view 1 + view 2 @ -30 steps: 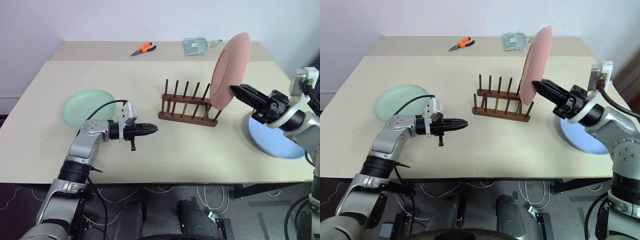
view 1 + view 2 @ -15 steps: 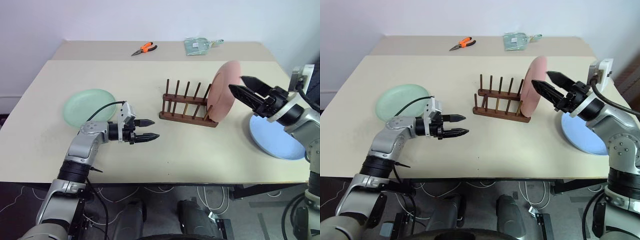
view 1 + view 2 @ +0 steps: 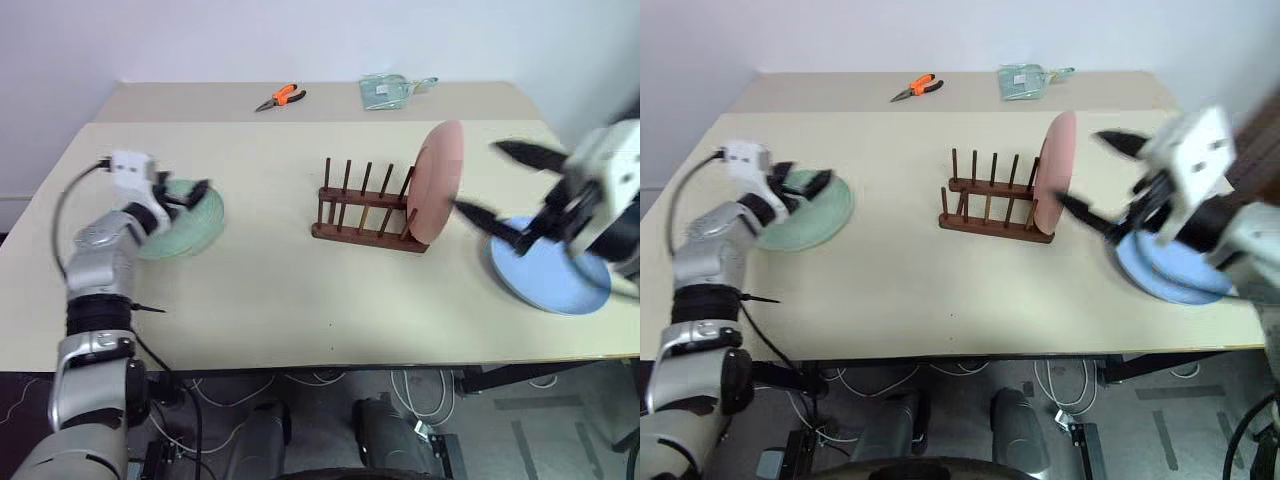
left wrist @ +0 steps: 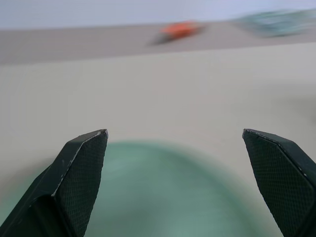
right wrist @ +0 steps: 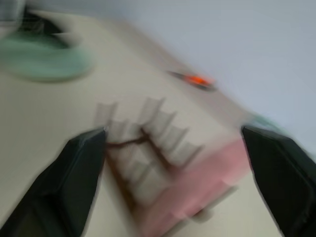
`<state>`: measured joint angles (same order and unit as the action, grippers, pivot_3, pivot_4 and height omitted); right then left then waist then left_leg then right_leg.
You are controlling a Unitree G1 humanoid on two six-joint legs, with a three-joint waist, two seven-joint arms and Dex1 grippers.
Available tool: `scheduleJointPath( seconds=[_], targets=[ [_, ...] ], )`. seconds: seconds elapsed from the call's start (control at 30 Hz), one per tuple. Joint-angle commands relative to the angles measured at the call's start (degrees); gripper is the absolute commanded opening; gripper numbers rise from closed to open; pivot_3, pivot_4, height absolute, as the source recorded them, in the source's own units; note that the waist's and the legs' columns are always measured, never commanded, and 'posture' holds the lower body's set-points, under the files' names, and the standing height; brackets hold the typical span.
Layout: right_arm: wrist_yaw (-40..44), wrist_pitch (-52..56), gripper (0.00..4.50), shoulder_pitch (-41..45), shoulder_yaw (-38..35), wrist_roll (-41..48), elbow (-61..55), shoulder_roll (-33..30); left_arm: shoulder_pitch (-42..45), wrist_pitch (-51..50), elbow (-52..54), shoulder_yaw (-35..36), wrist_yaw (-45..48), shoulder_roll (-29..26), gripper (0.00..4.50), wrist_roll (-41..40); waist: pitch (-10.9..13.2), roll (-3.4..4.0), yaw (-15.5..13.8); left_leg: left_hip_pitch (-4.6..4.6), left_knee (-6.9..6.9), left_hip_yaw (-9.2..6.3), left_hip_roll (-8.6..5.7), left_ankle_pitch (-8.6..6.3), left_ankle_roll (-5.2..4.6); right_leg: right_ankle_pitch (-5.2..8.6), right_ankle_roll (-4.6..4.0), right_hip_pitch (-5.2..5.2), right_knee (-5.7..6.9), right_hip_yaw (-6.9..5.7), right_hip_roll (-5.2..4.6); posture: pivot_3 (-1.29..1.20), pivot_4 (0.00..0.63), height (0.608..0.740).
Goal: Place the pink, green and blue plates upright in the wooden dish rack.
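left gripper (image 4: 173, 182) – jaws wide | right gripper (image 3: 505, 190) – jaws wide

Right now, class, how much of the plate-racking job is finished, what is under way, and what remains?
Done: the pink plate stands upright at the right end of the wooden rack. Under way: the left gripper, open, sits over the green plate, gripping nothing. The right gripper is open and empty. Left: the green plate and the blue plate, both lying flat on the table.
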<state>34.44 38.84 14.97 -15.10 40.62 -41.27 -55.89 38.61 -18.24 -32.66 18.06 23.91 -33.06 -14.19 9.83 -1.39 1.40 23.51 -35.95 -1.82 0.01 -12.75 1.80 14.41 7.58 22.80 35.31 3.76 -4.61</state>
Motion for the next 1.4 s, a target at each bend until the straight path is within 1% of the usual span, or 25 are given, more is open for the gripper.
scheduleJointPath(
  seconds=[0.03, 0.13, 0.2, 0.23, 0.3, 0.33, 0.37, 0.4, 0.43, 0.53, 0.63, 0.7, 0.77, 0.83, 0.9, 1.03, 1.07, 1.2, 1.3, 1.4],
  targets=[
    [-2.6, 0.1, 4.47, 3.0, 10.8, -4.3, -3.7, 3.6, 0.7, -4.3, -2.9, 3.3, -9.3, -1.4, 4.5, 1.1, 0.1, -0.09, -0.4, 0.03, -0.03, 0.02, -0.04, 0.0, 0.0, 0.0, 0.0, 0.0, -0.01, 0.0, -0.05, 0.0, 0.15, 0.732],
    [-3.0, -0.6, 4.47, 3.4, 16.8, -7.0, -3.4, 7.4, 0.9, -10.6, -3.6, 8.1, -13.8, -0.5, 4.5, -2.8, 0.2, -0.47, -1.0, 0.11, -0.13, -0.02, -0.08, 0.01, 0.01, -0.01, -0.02, -0.01, -0.04, -0.01, -0.1, 0.0, 0.15, 0.732],
    [-3.0, -1.5, 4.47, 3.2, 18.7, -8.8, -2.2, 9.4, -0.4, -16.3, 0.0, 8.8, -12.3, 1.0, 4.5, -6.0, 0.2, -0.6, -1.1, 0.22, -0.17, -0.11, -0.09, 0.01, 0.01, -0.01, -0.02, 0.0, -0.07, -0.11, -0.12, 0.0, 0.15, 0.732],
    [-2.9, -1.9, 4.49, 3.0, 19.3, -9.7, -1.9, 10.0, -1.3, -17.9, 2.0, 8.7, -12.1, 1.6, 4.25, -6.5, 0.2, -0.6, -1.3, 0.27, -0.18, -0.14, -0.11, 0.01, 0.02, -0.02, -0.02, 0.01, -0.1, -0.16, -0.16, 0.0, 0.15, 0.732],
    [-2.4, -2.3, 4.5, 2.3, 19.9, -10.6, -1.5, 11.1, -2.6, -23.2, 5.3, 10.2, -13.2, 3.2, 3.65, -9.1, 0.2, -0.6, -1.7, 0.27, -0.18, -0.11, -0.18, 0.01, 0.03, -0.03, -0.02, 0.01, -0.1, -0.19, -0.31, 0.0, 0.15, 0.732],
    [-2.3, -2.6, 4.5, 2.0, 20.3, -11.2, -1.5, 11.4, -3.3, -24.6, 6.8, 10.6, -13.8, 3.9, 3.2, -9.8, 0.2, -0.6, -1.8, 0.25, -0.19, -0.11, -0.2, 0.01, 0.03, -0.03, -0.02, -0.01, -0.09, -0.19, -0.35, 0.0, 0.15, 0.732],
    [-2.1, -2.9, 4.5, 1.8, 20.5, -11.8, -1.3, 11.6, -3.8, -25.6, 8.0, 11.2, -14.6, 4.5, 2.51, -10.4, 0.2, -0.59, -1.8, 0.25, -0.18, -0.12, -0.2, 0.01, 0.03, -0.03, -0.02, -0.01, -0.09, -0.21, -0.35, 0.0, 0.15, 0.732],
    [-2.2, -3.2, 4.5, 1.4, 20.6, -12.7, -1.1, 11.7, -3.9, -26.4, 8.9, 12.2, -15.5, 5.3, 2.0, -11.3, 0.2, -0.59, -1.8, 0.24, -0.17, -0.11, -0.21, 0.01, 0.03, -0.03, -0.02, -0.01, -0.09, -0.21, -0.36, 0.0, 0.15, 0.732],
    [-2.2, -3.4, 4.5, 1.1, 20.6, -13.4, -1.0, 11.8, -3.9, -26.9, 9.5, 12.8, -16.4, 5.9, 1.63, -11.8, 0.2, -0.59, -1.8, 0.24, -0.16, -0.12, -0.2, 0.01, 0.03, -0.03, -0.03, 0.0, -0.08, -0.22, -0.35, 0.0, 0.15, 0.732],
    [-2.0, -3.2, 4.5, 0.7, 20.2, -14.4, -0.6, 11.9, -3.9, -27.7, 10.5, 13.1, -17.4, 6.9, 0.06, -12.1, 0.2, -0.6, -1.9, 0.22, -0.16, -0.13, -0.22, 0.01, 0.04, -0.03, -0.03, -0.01, -0.07, -0.24, -0.35, 0.0, 0.15, 0.732],
    [-1.9, -1.4, 4.5, 1.0, 19.6, -15.0, 0.1, 11.2, -3.6, -25.0, 13.1, 11.0, -14.3, 8.2, 0.02, -12.8, 0.2, -0.59, -2.1, 0.19, -0.16, -0.13, -0.25, 0.01, 0.04, 0.01, -0.11, -0.04, -0.09, -0.25, -0.35, 0.0, 0.15, 0.732],
    [-2.3, -2.6, 4.5, 1.9, 20.5, -18.1, 0.2, 10.7, -2.7, -22.4, 16.6, 10.1, -11.1, 9.8, 0.02, -14.6, 0.2, -0.6, -2.2, 0.2, -0.17, -0.13, -0.26, 0.01, 0.05, 0.06, -0.21, -0.06, -0.11, -0.26, -0.36, 0.0, 0.15, 0.732],
    [-3.3, -4.4, 4.5, 3.6, 22.6, -23.1, 1.1, 10.2, -1.9, -19.4, 21.6, 6.8, -6.2, 10.5, 0.02, -15.1, 0.3, -0.64, -2.1, 0.26, -0.17, -0.14, -0.26, 0.02, 0.07, 0.06, -0.23, -0.03, -0.12, -0.29, -0.38, 0.0, 0.15, 0.732],
    [-3.6, -7.6, 4.5, 5.8, 26.7, -30.4, 3.1, 9.4, -0.2, -18.0, 26.3, 3.0, -3.3, 11.2, 0.02, -15.0, 0.3, -0.64, -2.0, 0.35, -0.17, -0.14, -0.27, 0.05, 0.12, 0.04, -0.27, 0.05, -0.14, -0.3, -0.38, 0.0, 0.15, 0.732],
    [-4.9, -11.4, 4.5, 9.7, 31.1, -38.1, 6.5, 10.1, 3.2, -17.9, 28.8, 0.7, -2.9, 12.2, 0.02, -15.5, 0.3, -0.64, -2.0, 0.39, -0.17, -0.15, -0.27, 0.07, 0.15, 0.03, -0.29, 0.09, -0.15, -0.33, -0.37, 0.0, 0.15, 0.732],
    [-6.3, -17.6, 4.5, 16.6, 37.3, -50.3, 13.4, 12.1, 7.2, -19.2, 32.0, -2.6, -1.4, 13.2, 0.02, -16.2, 0.3, -0.59, -1.1, 0.39, -0.11, -0.13, -0.27, 0.08, 0.16, 0.02, -0.27, 0.13, -0.15, -0.33, -0.33, 0.0, 0.15, 0.732],
    [-6.7, -18.9, 4.5, 18.0, 38.5, -53.2, 15.2, 12.7, 7.9, -19.7, 32.8, -3.2, -1.4, 13.7, 0.02, -16.7, 0.3, -0.59, -0.8, 0.39, -0.09, -0.13, -0.28, 0.08, 0.16, -0.05, -0.12, 0.13, -0.14, -0.33, -0.32, 0.0, 0.15, 0.732],
    [-7.4, -22.7, 4.5, 21.7, 41.5, -61.1, 22.2, 15.5, 9.3, -21.4, 35.3, -4.2, -1.4, 15.6, 0.02, -19.1, 0.3, -0.59, -0.4, 0.4, -0.09, -0.16, -0.26, 0.09, 0.14, -0.08, -0.06, 0.17, -0.1, -0.34, -0.25, 0.0, 0.15, 0.732],
    [-7.2, -24.5, 3.59, 22.3, 41.2, -64.1, 24.3, 17.1, 8.8, -21.9, 36.5, -4.7, -1.6, 16.0, 0.0, -19.8, 0.3, -0.57, -0.5, 0.41, -0.1, -0.17, -0.25, 0.1, 0.14, -0.09, -0.05, 0.19, -0.06, -0.33, -0.23, 0.0, 0.15, 0.732],
    [-6.5, -25.4, 2.04, 21.7, 40.2, -65.6, 24.3, 18.3, 7.8, -22.0, 36.5, -4.8, -1.8, 16.0, 0.0, -19.6, 0.3, -0.58, -0.5, 0.41, -0.11, -0.18, -0.25, 0.1, 0.14, -0.1, -0.02, 0.18, -0.06, -0.33, -0.22, 0.0, 0.15, 0.732]
  ],
)
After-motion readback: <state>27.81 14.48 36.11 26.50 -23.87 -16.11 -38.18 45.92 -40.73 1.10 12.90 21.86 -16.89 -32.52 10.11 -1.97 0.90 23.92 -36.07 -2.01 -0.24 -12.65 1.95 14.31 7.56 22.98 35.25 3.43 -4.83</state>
